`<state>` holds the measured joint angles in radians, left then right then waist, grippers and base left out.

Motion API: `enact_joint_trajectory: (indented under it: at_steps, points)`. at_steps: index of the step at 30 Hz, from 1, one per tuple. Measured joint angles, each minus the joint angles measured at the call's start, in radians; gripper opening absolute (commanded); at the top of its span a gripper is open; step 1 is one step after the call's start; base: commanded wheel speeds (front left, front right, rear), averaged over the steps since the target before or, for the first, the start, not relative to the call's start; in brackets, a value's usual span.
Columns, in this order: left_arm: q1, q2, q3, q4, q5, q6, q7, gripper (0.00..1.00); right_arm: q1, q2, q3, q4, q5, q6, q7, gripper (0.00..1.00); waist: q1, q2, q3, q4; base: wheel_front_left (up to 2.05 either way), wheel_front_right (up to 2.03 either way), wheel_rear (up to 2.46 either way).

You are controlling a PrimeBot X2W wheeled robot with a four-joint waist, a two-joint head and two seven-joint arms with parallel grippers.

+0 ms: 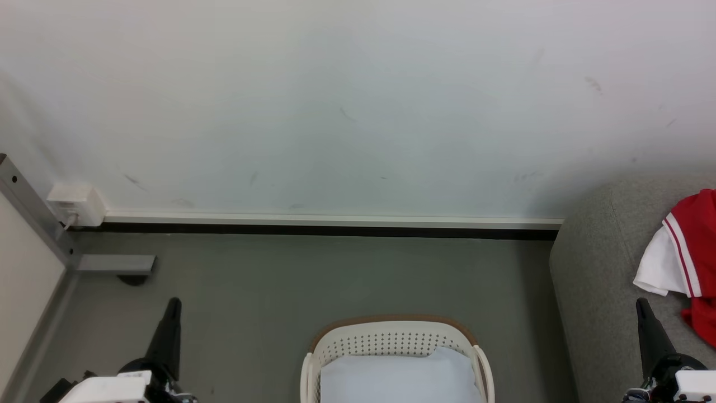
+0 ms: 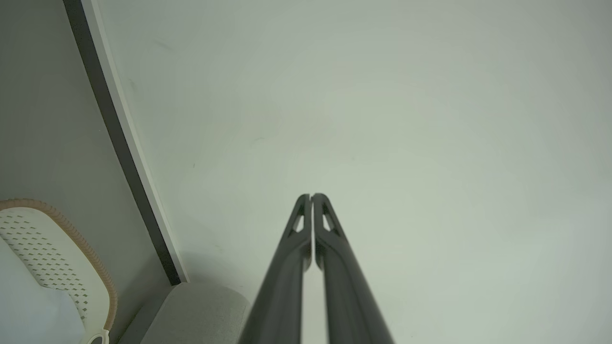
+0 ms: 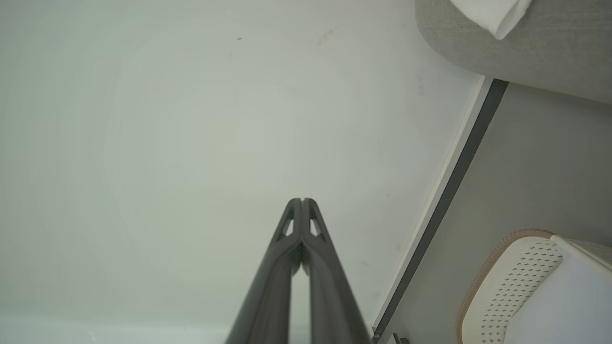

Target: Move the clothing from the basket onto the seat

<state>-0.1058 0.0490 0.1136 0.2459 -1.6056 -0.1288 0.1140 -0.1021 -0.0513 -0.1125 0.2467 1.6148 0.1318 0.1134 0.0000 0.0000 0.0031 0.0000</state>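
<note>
A red sports jersey (image 1: 687, 254), the clothing, lies crumpled on the seat at the far right of the head view. It is smooth, soft cloth with a white sleeve panel and thin white stripe trim, and one white fold hangs toward the seat's rounded edge. The seat (image 1: 598, 280) is a grey sofa in coarse woven fabric with a stitched seam near its curved corner.

Left of the seat, well apart from the jersey, the basket (image 1: 391, 340) stands on the floor. It is oval, cream-white plastic, its walls pierced with rows of small holes, and it has a brown ribbed rim. Inside lies a flat, pale blue-white liner sheet (image 1: 397, 378).

The floor (image 1: 279, 280) is matt grey. Behind it a scuffed white wall (image 1: 358, 112) meets a white baseboard (image 1: 335, 219) above a dark strip. A small white box (image 1: 75, 202) sits on the wall at left.

The left gripper (image 2: 311, 197) and the right gripper (image 3: 302, 200) each have two long dark fingers pressed together at the tips, holding nothing.
</note>
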Motion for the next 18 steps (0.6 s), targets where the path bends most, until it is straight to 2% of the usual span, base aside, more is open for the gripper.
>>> enact_joint_trajectory:
  at_steps: [18]
  points:
    - [0.000,0.000,0.000,0.000,0.000,0.000,0.000,0.00,0.000,0.000,-0.001,0.000,0.000,0.000,0.000,0.00,0.0000,0.0000,0.000,0.000,0.00,0.00,0.00]
